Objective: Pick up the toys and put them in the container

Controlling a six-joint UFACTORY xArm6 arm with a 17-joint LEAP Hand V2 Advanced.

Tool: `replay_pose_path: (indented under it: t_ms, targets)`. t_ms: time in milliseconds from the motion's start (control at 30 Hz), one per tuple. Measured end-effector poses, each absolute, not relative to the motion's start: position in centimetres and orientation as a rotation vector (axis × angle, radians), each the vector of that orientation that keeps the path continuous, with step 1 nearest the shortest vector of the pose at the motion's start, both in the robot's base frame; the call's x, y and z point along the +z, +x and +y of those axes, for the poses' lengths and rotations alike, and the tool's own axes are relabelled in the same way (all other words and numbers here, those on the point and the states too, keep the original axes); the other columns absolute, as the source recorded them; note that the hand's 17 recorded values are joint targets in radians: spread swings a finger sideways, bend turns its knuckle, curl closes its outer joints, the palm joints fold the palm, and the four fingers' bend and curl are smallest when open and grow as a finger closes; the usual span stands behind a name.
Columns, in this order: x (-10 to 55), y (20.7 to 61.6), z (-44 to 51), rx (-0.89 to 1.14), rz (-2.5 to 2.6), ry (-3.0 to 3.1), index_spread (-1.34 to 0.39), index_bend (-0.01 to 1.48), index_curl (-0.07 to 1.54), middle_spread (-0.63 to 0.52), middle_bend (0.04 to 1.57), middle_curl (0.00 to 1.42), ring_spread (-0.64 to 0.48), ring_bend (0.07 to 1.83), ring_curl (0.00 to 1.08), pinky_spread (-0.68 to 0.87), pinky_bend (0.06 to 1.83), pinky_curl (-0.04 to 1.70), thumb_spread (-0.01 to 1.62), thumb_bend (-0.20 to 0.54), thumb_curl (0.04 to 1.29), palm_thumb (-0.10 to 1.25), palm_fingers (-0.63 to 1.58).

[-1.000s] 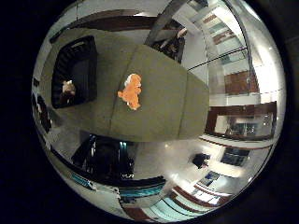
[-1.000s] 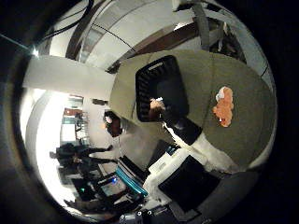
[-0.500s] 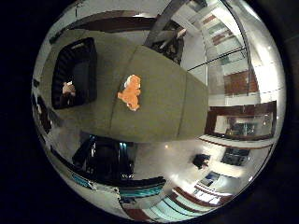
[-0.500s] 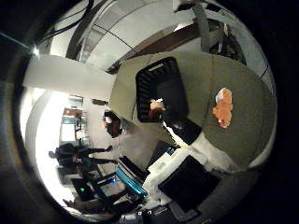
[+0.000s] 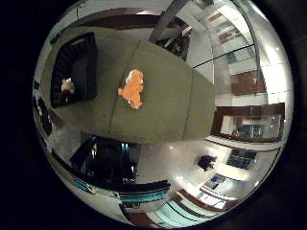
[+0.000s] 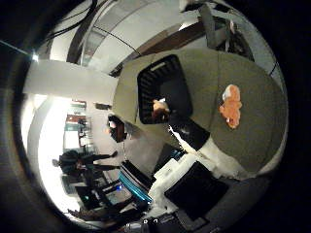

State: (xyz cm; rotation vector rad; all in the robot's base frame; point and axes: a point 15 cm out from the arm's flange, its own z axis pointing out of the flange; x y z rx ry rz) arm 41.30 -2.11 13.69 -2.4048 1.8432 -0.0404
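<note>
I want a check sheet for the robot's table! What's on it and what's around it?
Surface: olive green table, mostly bare.
Job's things: orange plush toy lying on the table, apart from the container; black container near one end of the table, with a small light-coloured toy inside.
Clutter: nothing seen on the table.
Robot hand: white and black parts reach in from the edge of the thumb side view; fingers cannot be judged.
Cables: left out.
Surroundings: indoor room with shiny floor; the table looks far from the palm.
</note>
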Motion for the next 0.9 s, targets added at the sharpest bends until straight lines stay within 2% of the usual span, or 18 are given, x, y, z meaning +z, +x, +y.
replay_pose_path:
  t_ms: [233,467,900]
  targets:
    - [9.7,41.8,-4.9,-0.023,1.887,-2.398,-0.34,0.18,0.34,-0.03,0.2,0.35,0.1,0.21,0.24,0.34,0.48,0.01,1.16,-0.019,0.36,0.63,0.32]
    - [7.4,45.6,-7.0,-0.043,1.931,-2.361,-0.32,0.16,0.32,-0.03,0.21,0.36,0.1,0.23,0.25,0.34,0.52,0.01,1.17,-0.021,0.36,0.62,0.3]
    - [2.8,49.2,-8.6,0.02,2.068,-2.272,-0.25,0.16,0.29,0.02,0.22,0.37,0.11,0.29,0.26,0.34,0.58,0.02,1.16,-0.025,0.33,0.54,0.25]
